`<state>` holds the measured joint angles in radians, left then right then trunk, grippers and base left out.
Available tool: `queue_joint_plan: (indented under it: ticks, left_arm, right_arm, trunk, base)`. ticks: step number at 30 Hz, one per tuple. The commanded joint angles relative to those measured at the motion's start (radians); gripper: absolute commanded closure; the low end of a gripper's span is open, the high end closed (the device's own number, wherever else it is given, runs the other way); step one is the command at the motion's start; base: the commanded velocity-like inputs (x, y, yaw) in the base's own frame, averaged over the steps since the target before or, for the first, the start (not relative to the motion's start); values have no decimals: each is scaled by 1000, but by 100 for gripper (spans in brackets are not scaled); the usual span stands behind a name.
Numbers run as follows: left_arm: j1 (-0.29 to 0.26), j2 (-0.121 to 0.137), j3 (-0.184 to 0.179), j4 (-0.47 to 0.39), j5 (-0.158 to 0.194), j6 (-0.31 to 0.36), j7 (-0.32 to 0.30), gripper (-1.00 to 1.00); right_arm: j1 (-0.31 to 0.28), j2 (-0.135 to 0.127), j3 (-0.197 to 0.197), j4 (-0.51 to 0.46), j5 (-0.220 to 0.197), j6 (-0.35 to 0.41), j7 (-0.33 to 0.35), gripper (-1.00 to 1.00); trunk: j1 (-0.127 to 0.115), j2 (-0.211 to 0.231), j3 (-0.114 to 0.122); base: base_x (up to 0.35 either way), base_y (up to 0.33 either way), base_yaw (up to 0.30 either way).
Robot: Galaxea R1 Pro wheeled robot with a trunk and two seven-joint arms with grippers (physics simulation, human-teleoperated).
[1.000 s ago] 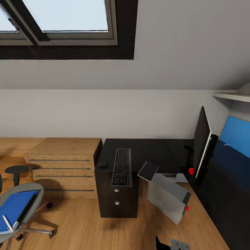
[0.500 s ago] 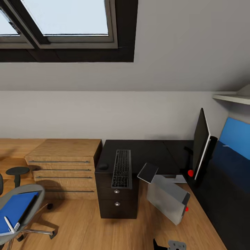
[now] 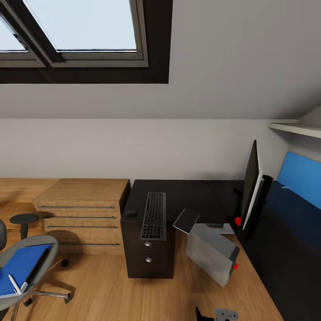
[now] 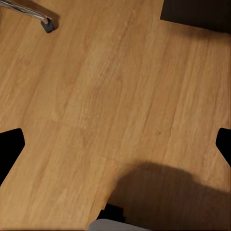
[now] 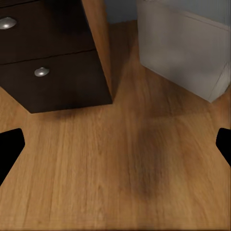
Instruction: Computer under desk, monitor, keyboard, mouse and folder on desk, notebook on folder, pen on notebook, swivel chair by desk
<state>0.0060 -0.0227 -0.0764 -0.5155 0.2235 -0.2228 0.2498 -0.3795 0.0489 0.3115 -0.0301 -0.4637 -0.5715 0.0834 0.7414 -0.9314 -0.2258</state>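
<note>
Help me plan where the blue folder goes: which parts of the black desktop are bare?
On the desk, the bare stretch lies between the keyboard and the monitor. The left end is crowded: the mouse sits close beside the keyboard, leaving only a narrow strip.

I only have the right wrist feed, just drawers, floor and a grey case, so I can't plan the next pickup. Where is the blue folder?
Observer: The folder lies on the swivel chair seat, at the head view's lower left.
Operator: Anything on top of it?
Observer: A white pen rests on its near end.
Operator: Are keyboard and mouse on the desk?
Observer: Yes, the keyboard lies on the desk above the drawers, the mouse just to its left.
</note>
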Motion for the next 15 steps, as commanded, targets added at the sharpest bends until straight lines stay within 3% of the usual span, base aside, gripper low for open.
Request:
queue_joint_plan:
  ticks: [1, 15]
  left_arm:
    - [0, 1, -8, -1, 10, -3, 8, -100]
    - [0, 1, -8, 1, 11, 1, 7, -100]
  right_arm:
    - [-1, 0, 1, 2, -10, -4, 9, -100]
    - [-1, 0, 1, 1, -11, -4, 9, -100]
  trunk:
    - [-4, 6, 2]
    - [-58, 104, 46]
  base:
    - [-37, -30, 0]
    - [-6, -5, 0]
